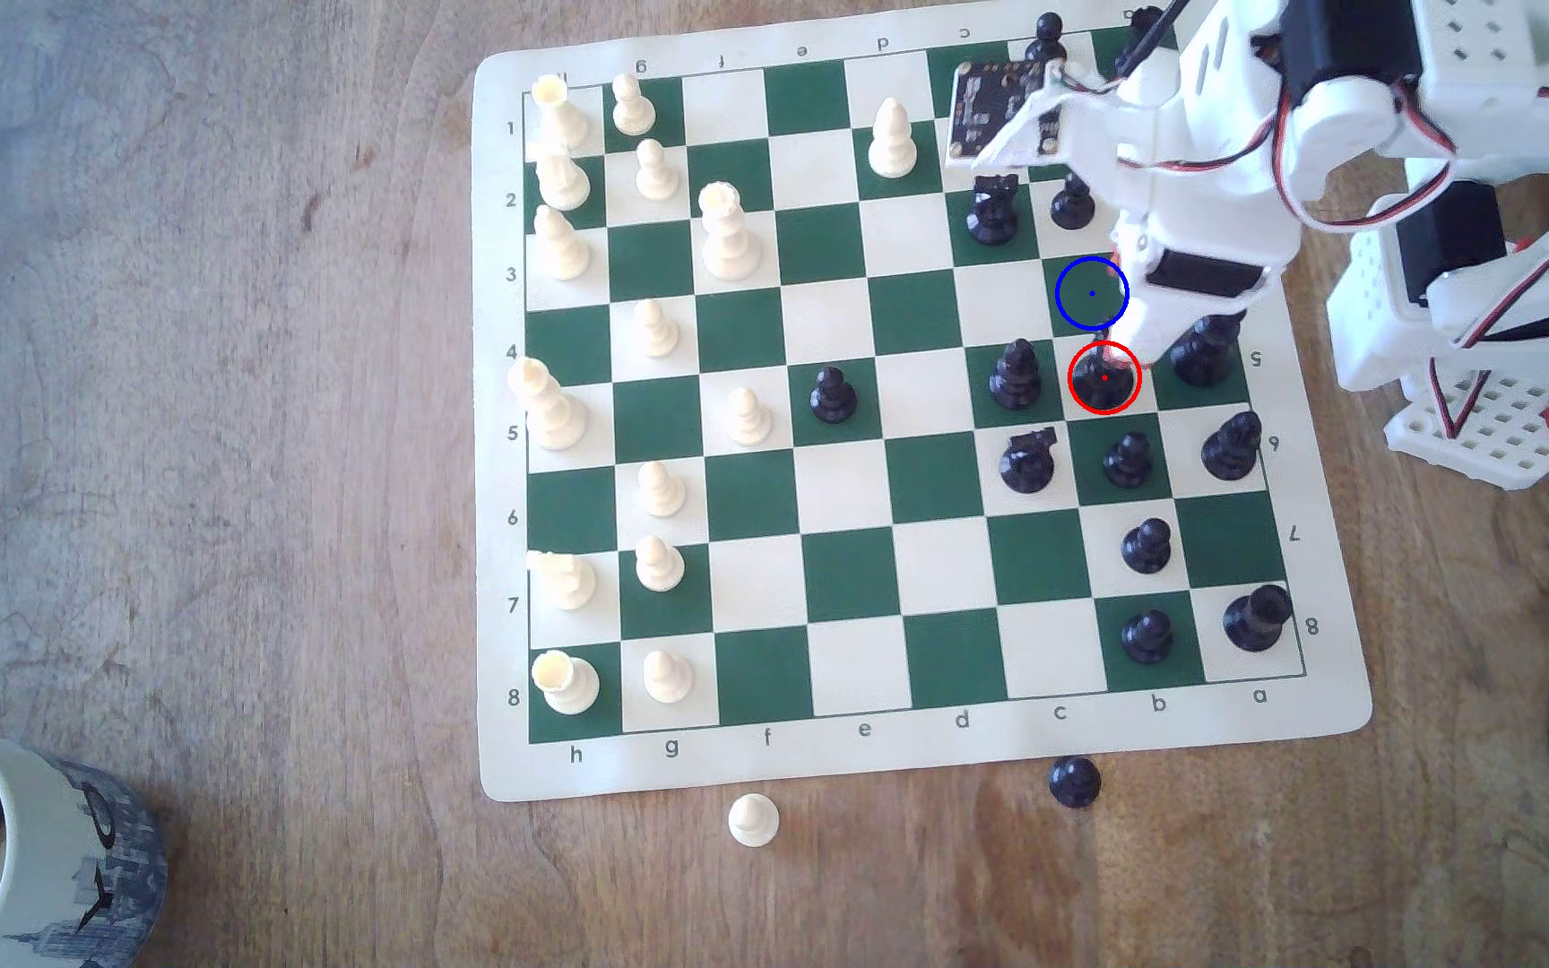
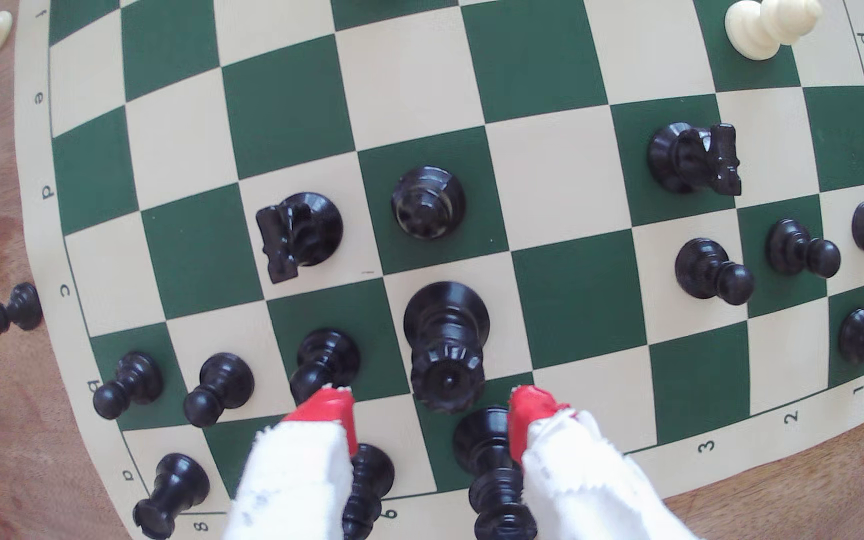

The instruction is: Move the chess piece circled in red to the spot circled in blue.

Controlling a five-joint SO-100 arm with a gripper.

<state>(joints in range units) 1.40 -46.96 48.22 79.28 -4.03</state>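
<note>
Black and crown-headed, the chess piece [image 1: 1104, 377] stands upright on a cream square ringed in red, toward the 3 o'clock side of the chess mat [image 1: 845, 763] in the exterior view. The spot [image 1: 1091, 293], a dark green square under a thin blue ring, is the neighbouring square at 12 o'clock from the piece and has nothing standing on it.

In the wrist view the gripper [image 2: 432, 410] hangs over the piece [image 2: 445, 342] with its red fingertips [image 2: 328, 410] spread wide, one on each side of the crown and both clear of it. The jaws hold nothing. The step in hand looks like the approach, with the grasp not yet made.

Neighbours crowd the piece. In the exterior view a tall black piece [image 1: 1017, 374] sits at 9 o'clock from it on the adjoining green square, a black pawn [image 1: 1128, 459] at about 5 o'clock, and another black piece [image 1: 1204, 352] at 3 o'clock, partly hidden by the arm [image 1: 1199, 186].

The next move likely calls for a straight descent so the fingertips bracket the narrow stem below the crown, then a firm close. One fingertip appears close to a pawn [image 2: 323, 363] in the wrist view, so the descent risks nudging it. A clean lift is needed before the short carry toward 12 o'clock.
</note>
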